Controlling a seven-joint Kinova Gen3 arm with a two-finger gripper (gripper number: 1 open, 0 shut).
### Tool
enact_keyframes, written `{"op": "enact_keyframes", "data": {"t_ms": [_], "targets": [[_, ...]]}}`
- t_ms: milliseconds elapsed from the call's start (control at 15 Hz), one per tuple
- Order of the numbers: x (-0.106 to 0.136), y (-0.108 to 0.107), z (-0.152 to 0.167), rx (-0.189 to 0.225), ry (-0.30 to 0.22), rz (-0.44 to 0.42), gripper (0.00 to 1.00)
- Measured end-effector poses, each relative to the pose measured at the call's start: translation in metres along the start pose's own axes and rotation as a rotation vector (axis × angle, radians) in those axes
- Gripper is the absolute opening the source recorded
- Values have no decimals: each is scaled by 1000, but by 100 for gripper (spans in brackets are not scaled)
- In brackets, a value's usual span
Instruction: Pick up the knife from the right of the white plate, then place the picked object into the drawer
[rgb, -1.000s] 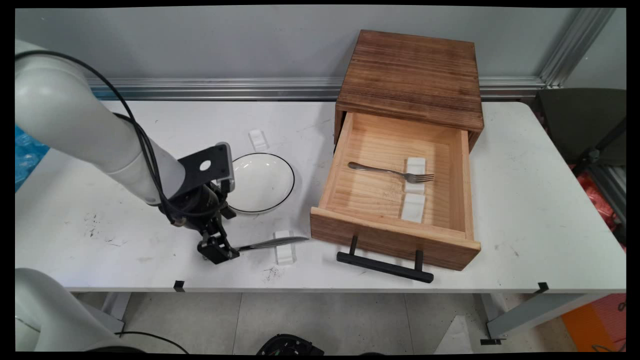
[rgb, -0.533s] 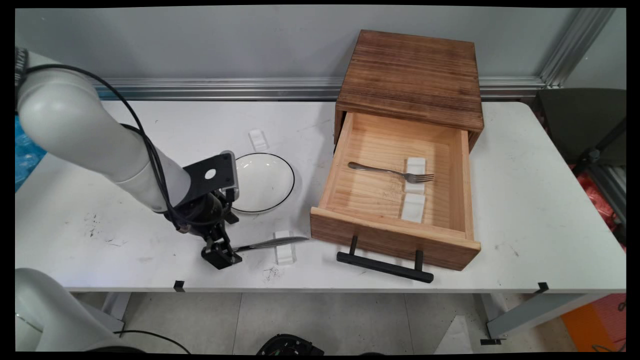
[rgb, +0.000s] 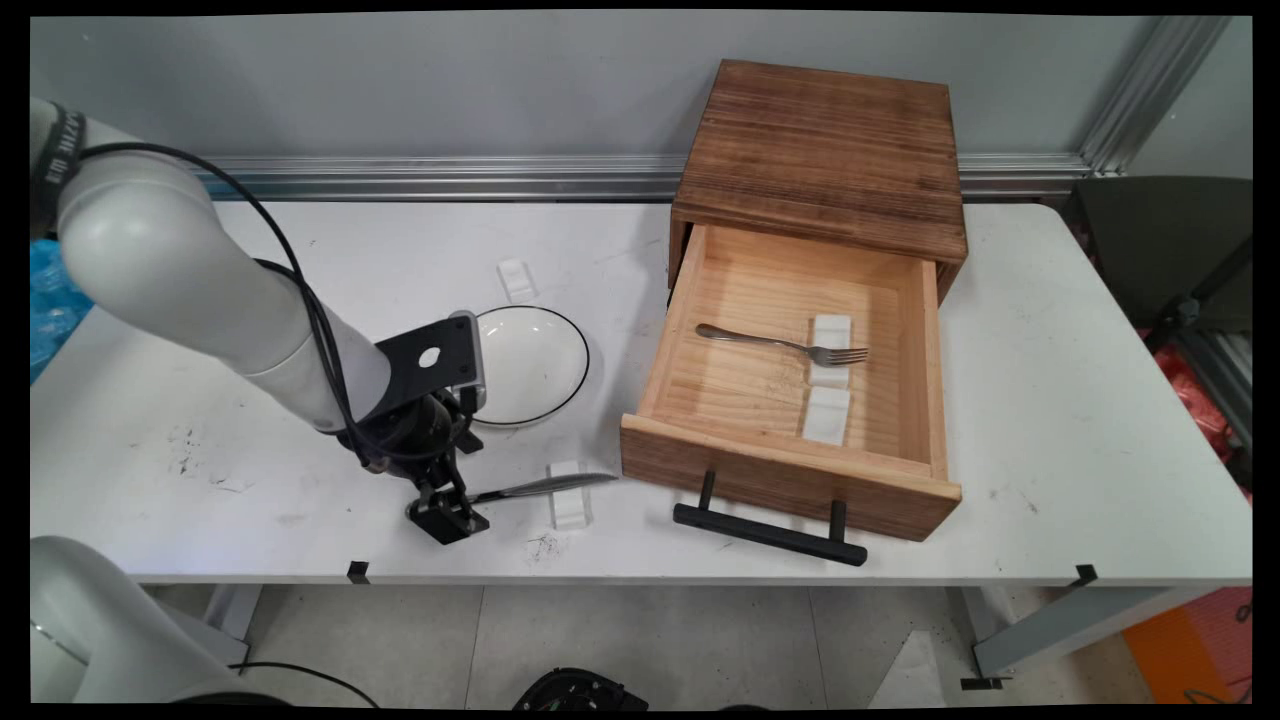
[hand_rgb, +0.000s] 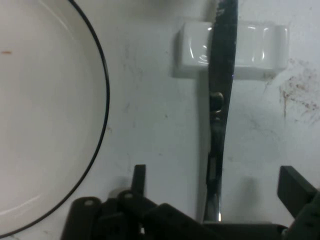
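Table, open drawer, fork inside

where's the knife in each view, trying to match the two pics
Main view: the knife lies near the table's front edge, left of the drawer, across a white rest, its handle end at the claw.
Hand view: the knife runs up from the bottom edge, right of centre, over the white rest.
Shared landmark: the black-rimmed plate beside it.
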Motion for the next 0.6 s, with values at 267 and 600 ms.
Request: {"op": "enact_keyframes", "data": {"t_ms": [267,600], "targets": [[2,1,4,-3,1,4,0],[2,1,8,-8,-2,6,0]]}}
